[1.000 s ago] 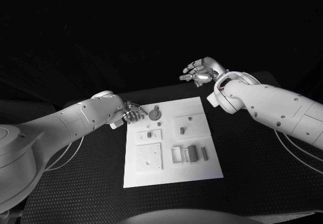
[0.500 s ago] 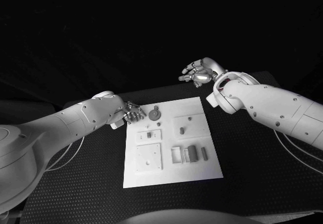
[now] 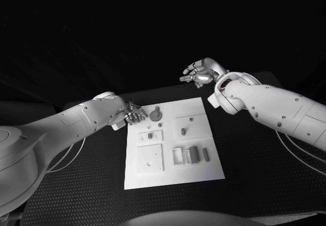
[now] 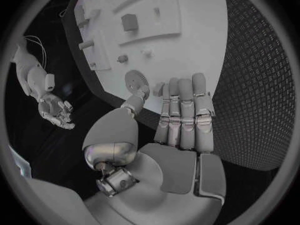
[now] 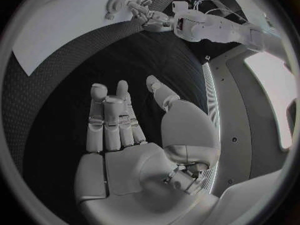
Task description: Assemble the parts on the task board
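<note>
White arms (image 3: 68, 123), silver hands (image 3: 199, 74)

Parts (image 3: 191, 154) on task board (image 3: 204, 172), mid-table (image 3: 258, 188)

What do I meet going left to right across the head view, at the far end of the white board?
Left robot hand → round grey gear-like disc on the white rectangular task board → right robot hand, raised beyond the board's far right corner.

White task board (image 3: 204, 162) with small parts (image 3: 193, 154)
</note>
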`<state>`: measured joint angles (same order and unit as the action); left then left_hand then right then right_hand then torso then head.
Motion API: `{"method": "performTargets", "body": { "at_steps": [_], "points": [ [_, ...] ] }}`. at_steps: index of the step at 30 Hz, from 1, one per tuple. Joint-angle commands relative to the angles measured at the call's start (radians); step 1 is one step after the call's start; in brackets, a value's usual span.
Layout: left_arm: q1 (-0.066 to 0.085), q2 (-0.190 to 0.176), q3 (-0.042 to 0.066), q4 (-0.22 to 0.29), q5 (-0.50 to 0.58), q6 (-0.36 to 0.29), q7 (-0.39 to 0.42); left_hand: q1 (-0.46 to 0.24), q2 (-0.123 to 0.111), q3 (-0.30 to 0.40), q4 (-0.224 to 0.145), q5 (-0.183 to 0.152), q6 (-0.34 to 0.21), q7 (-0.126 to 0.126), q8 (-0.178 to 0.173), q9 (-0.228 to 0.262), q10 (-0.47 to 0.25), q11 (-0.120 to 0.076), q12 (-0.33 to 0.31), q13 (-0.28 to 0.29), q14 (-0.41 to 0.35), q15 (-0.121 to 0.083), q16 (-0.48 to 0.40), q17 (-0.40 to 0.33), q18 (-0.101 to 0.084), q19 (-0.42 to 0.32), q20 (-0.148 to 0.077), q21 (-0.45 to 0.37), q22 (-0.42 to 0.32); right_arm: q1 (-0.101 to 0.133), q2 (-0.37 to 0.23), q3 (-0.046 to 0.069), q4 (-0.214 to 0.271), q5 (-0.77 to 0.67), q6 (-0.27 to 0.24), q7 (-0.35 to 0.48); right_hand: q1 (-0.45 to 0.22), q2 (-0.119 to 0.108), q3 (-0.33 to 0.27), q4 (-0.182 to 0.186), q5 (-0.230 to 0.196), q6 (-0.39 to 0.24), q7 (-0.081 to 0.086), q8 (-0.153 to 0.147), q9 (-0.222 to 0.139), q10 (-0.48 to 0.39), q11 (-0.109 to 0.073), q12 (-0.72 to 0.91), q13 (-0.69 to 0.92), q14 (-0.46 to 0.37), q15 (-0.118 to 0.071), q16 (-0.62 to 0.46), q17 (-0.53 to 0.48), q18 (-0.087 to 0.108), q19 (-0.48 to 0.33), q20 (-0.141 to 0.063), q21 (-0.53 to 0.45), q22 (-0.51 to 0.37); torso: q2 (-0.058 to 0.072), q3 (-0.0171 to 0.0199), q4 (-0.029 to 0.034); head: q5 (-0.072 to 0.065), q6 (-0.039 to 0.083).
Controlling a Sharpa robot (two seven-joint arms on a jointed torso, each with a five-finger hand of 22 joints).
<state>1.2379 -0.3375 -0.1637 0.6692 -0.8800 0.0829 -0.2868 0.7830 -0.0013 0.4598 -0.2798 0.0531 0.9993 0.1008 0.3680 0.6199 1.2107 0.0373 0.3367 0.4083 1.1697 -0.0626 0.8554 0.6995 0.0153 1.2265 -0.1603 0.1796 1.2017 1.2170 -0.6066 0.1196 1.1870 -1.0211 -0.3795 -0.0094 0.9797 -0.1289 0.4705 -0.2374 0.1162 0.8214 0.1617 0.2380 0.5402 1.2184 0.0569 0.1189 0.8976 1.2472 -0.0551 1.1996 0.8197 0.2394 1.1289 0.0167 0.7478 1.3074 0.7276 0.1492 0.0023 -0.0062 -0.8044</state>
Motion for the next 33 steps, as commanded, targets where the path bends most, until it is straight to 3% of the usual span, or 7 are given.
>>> {"method": "performTargets", "body": {
  "at_steps": [1,10,17,25,33],
  "points": [
    [0.0,0.005,0.0,-0.004,0.009,-0.007,0.005,0.0,0.008,0.004,0.006,-0.004,0.002,0.003,-0.006,0.002,-0.003,0.003,0.0,-0.002,0.0,-0.001,0.007,-0.002,0.015,0.007,-0.001,0.0,0.002,0.0,0.002,0.001,0.0,0.0,0.015,0.003,-0.002,0.007,-0.004,0.002,0.002,0.001,0.007,-0.001,0.001,0.006,-0.001,-0.006,-0.001,-0.005,-0.001,-0.001,-0.001,0.022,0.0,-0.01,-0.003,0.019,0.0,0.0001,0.0005,-0.001,0.0],
    [0.0,0.007,0.0,-0.009,0.02,-0.005,0.005,0.007,0.027,0.018,0.007,-0.004,0.005,0.002,-0.007,0.004,0.0,0.001,0.001,-0.002,0.0,-0.003,0.014,-0.007,0.016,0.009,-0.001,0.0,0.006,0.0,0.003,0.001,-0.001,0.0,0.018,0.003,-0.002,0.007,-0.004,0.002,0.002,0.001,0.007,-0.001,0.001,0.006,-0.001,-0.006,-0.001,-0.005,-0.001,-0.001,-0.001,0.022,0.0,-0.01,-0.004,0.019,0.0,0.0001,0.0002,-0.002,-0.001],
    [0.0,0.01,0.0,-0.012,0.045,-0.013,0.008,0.024,0.055,0.053,0.014,-0.004,0.011,0.0,-0.007,0.008,0.004,0.0,0.003,-0.003,0.002,-0.004,0.023,-0.014,0.015,0.008,-0.001,-0.002,0.01,0.0,0.005,0.001,-0.002,0.0,0.024,0.002,-0.002,0.007,-0.004,0.002,0.002,0.001,0.007,-0.001,0.001,0.006,-0.001,-0.007,-0.001,-0.005,-0.001,-0.001,-0.001,0.022,0.0,-0.01,-0.004,0.019,0.0,0.0,0.0008,-0.003,-0.001],
    [0.0,0.009,0.0,-0.012,0.054,-0.001,0.01,0.071,0.075,0.094,-0.008,-0.004,0.017,-0.003,-0.006,0.013,0.01,-0.002,0.006,-0.004,0.004,-0.006,0.035,-0.02,0.012,0.007,-0.003,-0.003,0.017,0.0,0.005,0.001,-0.003,0.0,0.027,0.0,-0.002,0.007,-0.004,0.003,0.002,0.001,0.007,-0.001,0.001,0.006,-0.001,-0.007,-0.002,-0.005,-0.001,-0.001,-0.001,0.022,0.0,-0.01,-0.004,0.019,0.0,-0.0003,0.0008,-0.004,-0.004],
    [0.0,0.004,0.0,-0.011,0.054,0.003,0.009,0.119,0.073,0.129,-0.008,-0.004,0.026,-0.006,-0.004,0.019,0.019,-0.004,0.009,-0.003,0.009,-0.008,0.047,-0.026,0.009,0.008,-0.003,-0.002,0.024,0.0,0.005,0.001,-0.004,0.0,0.027,0.001,-0.005,0.007,-0.004,0.004,0.002,0.001,0.007,-0.001,0.001,0.007,-0.001,-0.007,-0.002,-0.005,-0.001,-0.001,-0.001,0.022,0.0,-0.01,-0.004,0.019,0.0,-0.0006,0.0011,-0.005,-0.006]
  ]
}}
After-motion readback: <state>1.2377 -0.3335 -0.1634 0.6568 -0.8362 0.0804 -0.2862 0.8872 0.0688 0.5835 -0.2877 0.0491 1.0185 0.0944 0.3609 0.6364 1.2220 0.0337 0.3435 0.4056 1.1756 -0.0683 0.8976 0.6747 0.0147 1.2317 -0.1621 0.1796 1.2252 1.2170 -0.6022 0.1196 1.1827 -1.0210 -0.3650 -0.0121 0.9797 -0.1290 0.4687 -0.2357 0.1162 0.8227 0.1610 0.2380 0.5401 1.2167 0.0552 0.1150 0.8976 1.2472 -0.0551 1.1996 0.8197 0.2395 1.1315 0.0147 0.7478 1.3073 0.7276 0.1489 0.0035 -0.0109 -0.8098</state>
